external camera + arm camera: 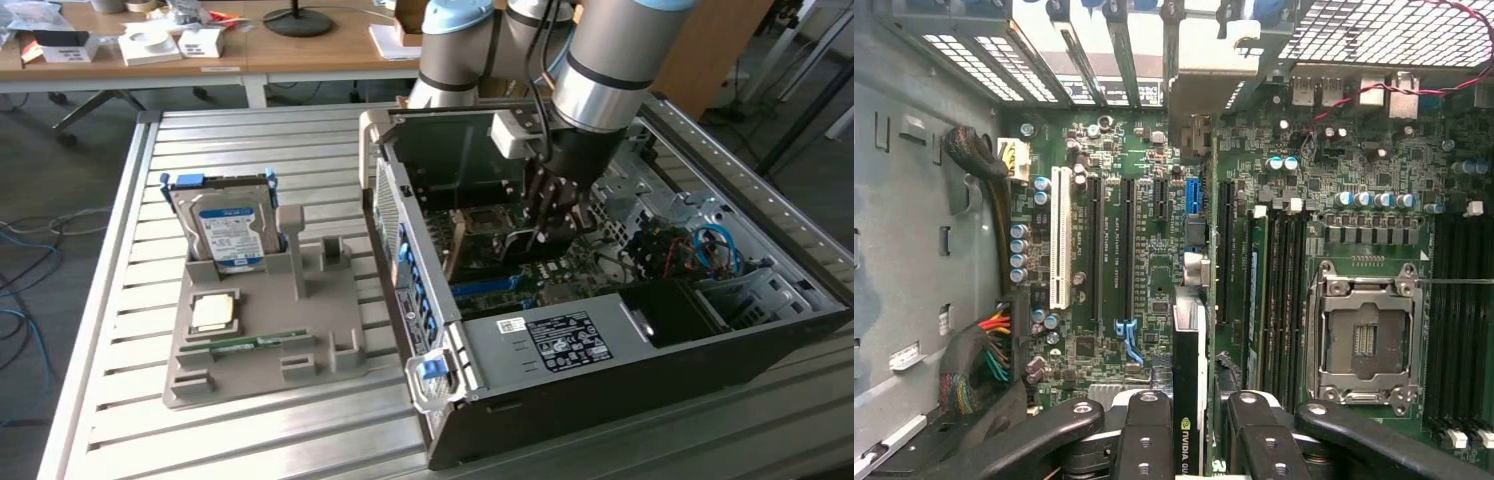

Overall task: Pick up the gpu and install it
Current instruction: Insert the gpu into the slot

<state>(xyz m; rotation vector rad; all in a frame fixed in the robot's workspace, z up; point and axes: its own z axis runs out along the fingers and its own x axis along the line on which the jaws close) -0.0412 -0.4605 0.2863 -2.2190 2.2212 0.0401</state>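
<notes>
My gripper [550,222] reaches down into the open computer case [441,330], just over the motherboard [1154,150]. In the wrist view the gripper [1194,440] is shut on the gpu [1188,385]. The card shows edge-on as a thin black strip with a green logo between the two black fingers [1146,440]. It stands upright, in line with the short blue slot [1192,195], between two long black slots [1127,245]. Whether its lower edge touches the board I cannot tell.
A grey fixture [314,300] beside the case holds a silver blue-labelled hard drive [230,230], a square chip [214,312] and a green memory stick [254,345]. Inside the case are the power supply [561,340], an empty processor socket [1364,345] and cable bundles [984,350].
</notes>
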